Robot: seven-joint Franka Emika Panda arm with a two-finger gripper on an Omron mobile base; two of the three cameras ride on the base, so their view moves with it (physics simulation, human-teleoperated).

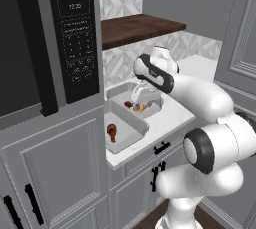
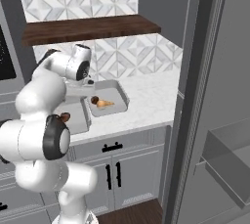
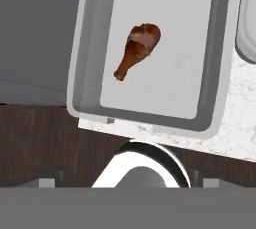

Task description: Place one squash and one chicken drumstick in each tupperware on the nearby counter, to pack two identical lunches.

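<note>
Below the spread gripper [image 1: 142, 94], chicken drumstick [image 3: 138, 50] lying in near tupperware [image 3: 215, 98], untouched

two tubs side by side on the counter [image 1: 172, 118], under the shelf [image 1: 137, 28]. near tub [image 1: 131, 140] has one drumstick [image 1: 112, 132] in it, far tub [image 1: 156, 109] has a drumstick [image 1: 128, 104] plus squash [image 1: 141, 106] touching
</note>
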